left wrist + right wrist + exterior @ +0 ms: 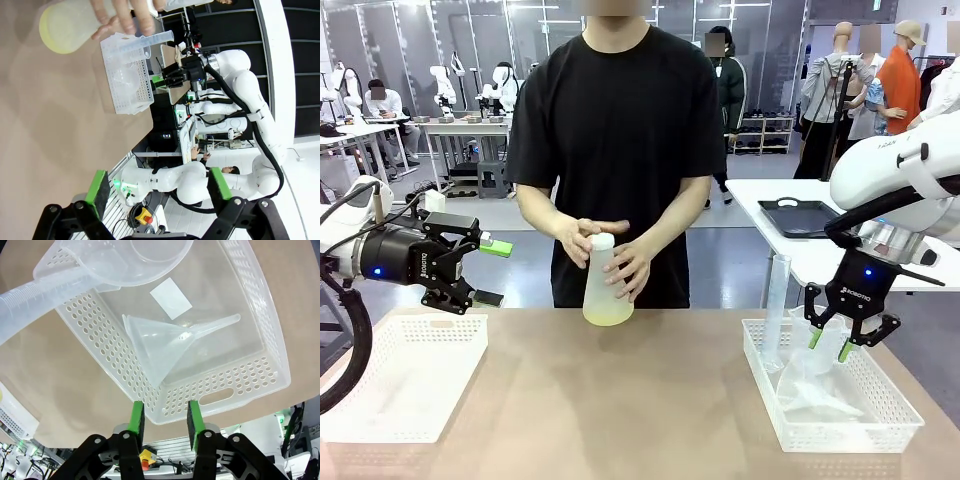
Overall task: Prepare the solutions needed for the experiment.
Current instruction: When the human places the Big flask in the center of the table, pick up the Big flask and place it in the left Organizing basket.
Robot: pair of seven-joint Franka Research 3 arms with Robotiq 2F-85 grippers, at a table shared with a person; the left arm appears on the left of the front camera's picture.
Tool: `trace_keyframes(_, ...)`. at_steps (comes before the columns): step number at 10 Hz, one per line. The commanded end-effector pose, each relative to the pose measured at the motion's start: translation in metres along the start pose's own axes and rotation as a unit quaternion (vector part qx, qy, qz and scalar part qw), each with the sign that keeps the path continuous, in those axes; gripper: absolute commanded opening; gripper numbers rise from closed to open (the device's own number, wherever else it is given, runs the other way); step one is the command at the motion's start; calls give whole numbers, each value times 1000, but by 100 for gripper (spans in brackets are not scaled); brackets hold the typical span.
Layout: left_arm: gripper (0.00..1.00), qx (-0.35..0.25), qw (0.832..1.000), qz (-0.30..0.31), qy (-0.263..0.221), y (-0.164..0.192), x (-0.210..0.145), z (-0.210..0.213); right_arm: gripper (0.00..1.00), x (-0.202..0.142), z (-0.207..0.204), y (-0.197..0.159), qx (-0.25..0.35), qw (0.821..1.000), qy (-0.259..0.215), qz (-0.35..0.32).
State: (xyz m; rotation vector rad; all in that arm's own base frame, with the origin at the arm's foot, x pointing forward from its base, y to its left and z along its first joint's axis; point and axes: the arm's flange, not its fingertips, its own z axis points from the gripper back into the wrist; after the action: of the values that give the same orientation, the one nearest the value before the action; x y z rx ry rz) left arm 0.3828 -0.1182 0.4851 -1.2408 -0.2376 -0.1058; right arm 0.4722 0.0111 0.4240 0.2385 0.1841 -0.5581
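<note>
A person stands at the far edge of the table (640, 400) and holds a frosted conical flask (605, 285) with both hands, one hand (575, 238) up by the neck and the other hand (628, 268) on its side. The pale yellow solution (608, 315) lies as a thin layer at the bottom of the flask.

The left gripper (488, 272) hangs over the far end of the white basket (380, 420) at the table's left edge. Its fingers are wide apart and hold nothing. From its wrist we see the flask from the side, with a yellow ring around its base.

The right gripper (830, 345) hangs over the other basket (840, 435) at the right edge. Its green pads (136, 416) are about half apart, with nothing between them. From the front, the things in this basket look blurry. From the right wrist we see them well: a clear funnel (165, 342) on its side, a measuring cylinder (30, 305) and a clear plastic jug (130, 260).
</note>
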Motion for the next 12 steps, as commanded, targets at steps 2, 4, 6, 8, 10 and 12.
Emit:
trace_keyframes(2,100,-14,1000,2,-4,-3,0,-2,45,-20,11,1,25,999,-20,11)
trace_keyframes(4,100,-14,1000,2,-4,-3,0,-2,45,-59,33,7,94,993,-52,39)
trace_keyframes(6,100,-14,1000,2,-4,-3,0,-2,45,-90,53,12,182,979,-68,69)
trace_keyframes(8,100,-14,1000,2,-4,-3,0,-2,45,-116,64,18,282,953,-56,96)
trace_keyframes(10,100,-14,1000,2,-4,-3,0,-2,45,-125,64,21,334,934,-35,119)
trace_keyframes(12,100,-14,1000,2,-4,-3,0,-2,45,-129,60,20,368,920,-16,131)
